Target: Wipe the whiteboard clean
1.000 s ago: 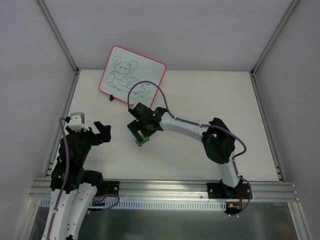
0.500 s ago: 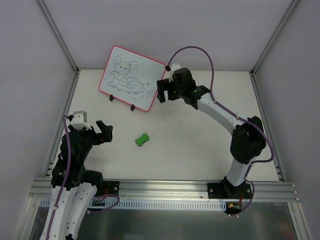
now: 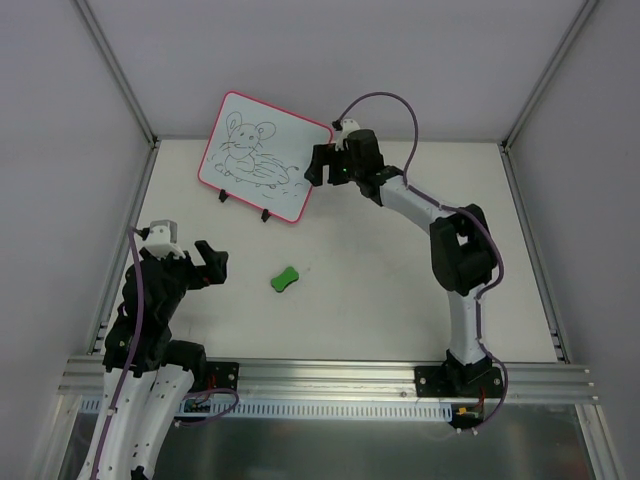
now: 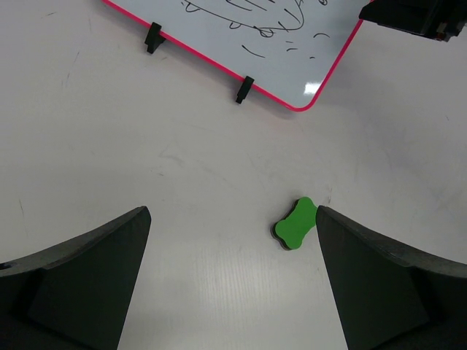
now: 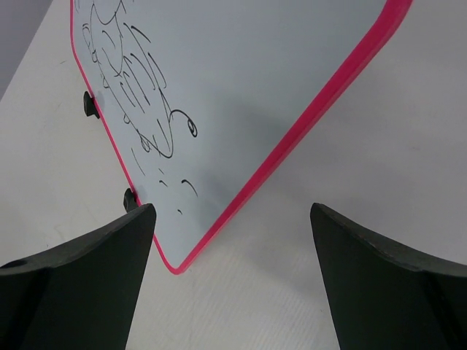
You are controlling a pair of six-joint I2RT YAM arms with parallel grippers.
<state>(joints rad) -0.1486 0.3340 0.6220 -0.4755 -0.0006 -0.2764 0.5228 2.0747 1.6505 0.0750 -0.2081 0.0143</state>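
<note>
- Pink-red rim, white face: the whiteboard point(image 3: 262, 158) stands tilted in the upper left of the overhead frame, at the far edge of the desk point(image 3: 400, 290), propped on its black stand feet point(image 3: 266, 214). The mouse drawing point(image 3: 240, 145) is fully there, with nothing wiped yet.
- The right hand point(image 5: 230, 211) is up at the board's right edge, jaws spread wide and holding nothing. In its wrist view the red rim runs diagonally between the two fingers, with the lower corner just inside the left one. From overhead I can't tell whether it touches the rim or sits just beside it.
- The left hand point(image 3: 205, 265) hangs at the lower left, also open and empty, well apart from the board.
- The green eraser point(image 3: 286, 279) lies alone on the desk in the middle of the frame, below the board, and neither hand has it.
- The worry, as I see it, is that the board only leans on those small feet. A sideways nudge from the right hand could swing it round or tip it flat.
- If the jaws close across the face instead of the rim, a finger could smear the ink.
- Pinching only that one corner may let the board twist once the rubbing starts.
</note>
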